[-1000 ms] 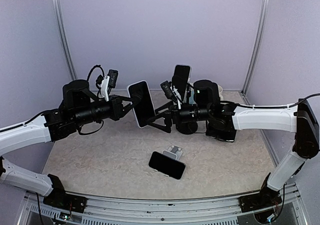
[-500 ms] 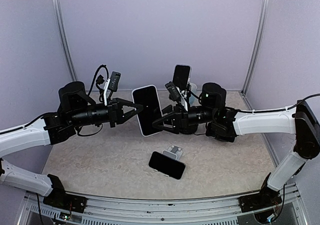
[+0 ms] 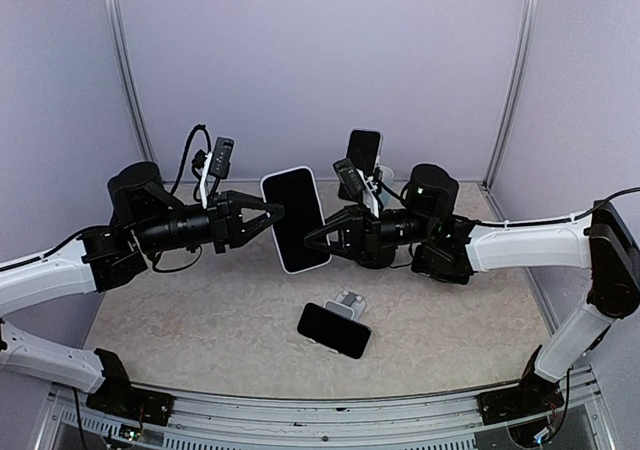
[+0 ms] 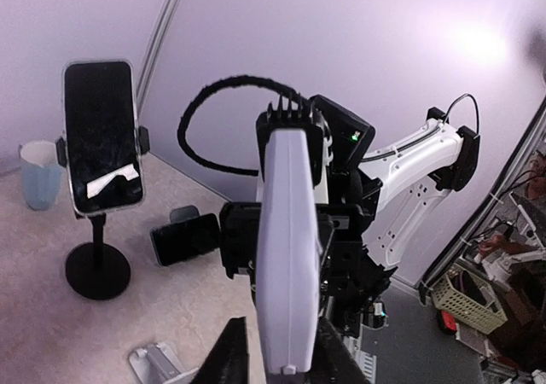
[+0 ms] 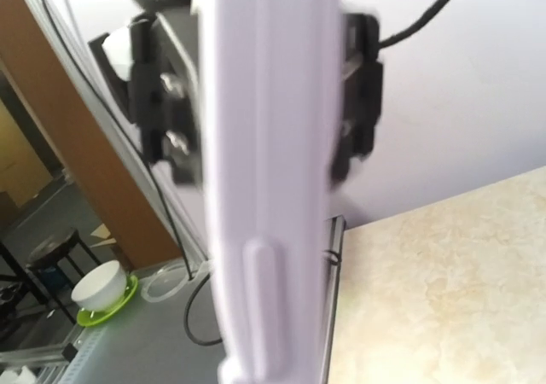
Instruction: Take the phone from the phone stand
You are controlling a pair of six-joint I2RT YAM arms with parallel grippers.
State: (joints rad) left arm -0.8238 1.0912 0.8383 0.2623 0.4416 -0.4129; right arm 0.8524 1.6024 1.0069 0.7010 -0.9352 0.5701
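Phone (image 3: pixel 295 220) held in mid-air at centre, clear of the table (image 3: pixel 200 320); left gripper (image 3: pixel 268 213) opening around its left edge, letting it go; right gripper (image 3: pixel 312 236) meets the right edge, grip cannot be told; far stand (image 4: pixel 95 266) carries a second phone (image 4: pixel 102 136).

Phone (image 3: pixel 295 219) between left claw (image 3: pixel 268 213) and right claw (image 3: pixel 316 236), phone stand (image 4: pixel 97 269) behind it

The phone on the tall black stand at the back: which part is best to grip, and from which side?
Probably the upper part of the phone, across its long edges, from above: it stands upright, and the stand's clamp holds its sides at mid-height.
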